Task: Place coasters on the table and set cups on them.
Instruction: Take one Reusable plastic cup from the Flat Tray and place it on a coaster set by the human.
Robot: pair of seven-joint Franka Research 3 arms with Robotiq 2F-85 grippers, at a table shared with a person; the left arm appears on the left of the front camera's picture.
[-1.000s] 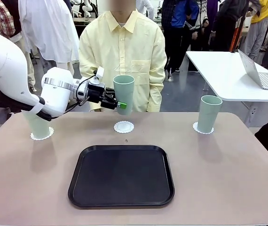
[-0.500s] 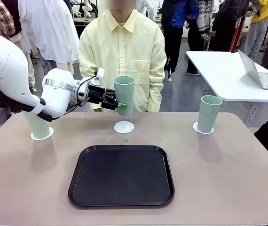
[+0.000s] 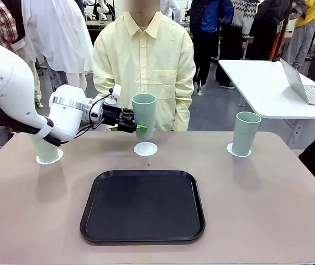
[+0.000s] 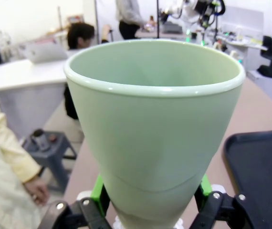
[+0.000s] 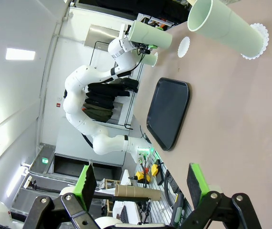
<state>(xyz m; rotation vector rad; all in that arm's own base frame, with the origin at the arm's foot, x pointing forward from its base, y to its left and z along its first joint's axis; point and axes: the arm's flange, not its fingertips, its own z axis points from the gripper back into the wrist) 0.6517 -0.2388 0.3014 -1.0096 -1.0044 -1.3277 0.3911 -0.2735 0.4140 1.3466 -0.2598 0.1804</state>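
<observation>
From the front, the left gripper (image 3: 137, 126) holds one mint-green cup (image 3: 144, 115) upright in the air above the middle coaster (image 3: 145, 148), which lies bare on the beige desk (image 3: 268, 199) just beyond the black tray (image 3: 142, 206). Its fingers are clamped on the cup's lower part, with the cup's base apart from the coaster below. A second cup (image 3: 46, 150) stands on the left coaster (image 3: 49, 159), partly hidden behind the left arm, and a third cup (image 3: 245, 133) stands on the right coaster (image 3: 239, 150). A person in a pale yellow shirt (image 3: 143, 66) stands at the far side.

The left wrist view adds the grip itself: the cup's wall narrows down between the two green pads (image 4: 97, 190), one on each side, and the open rim faces the camera.

The right wrist view shows the right gripper (image 5: 139, 183) with its fingers spread apart and nothing between them, well away from the cups, looking across the desk at the tray and the right-hand cup on its lacy coaster.

No brand, label or readable writing shows on the cups, coasters or tray.
</observation>
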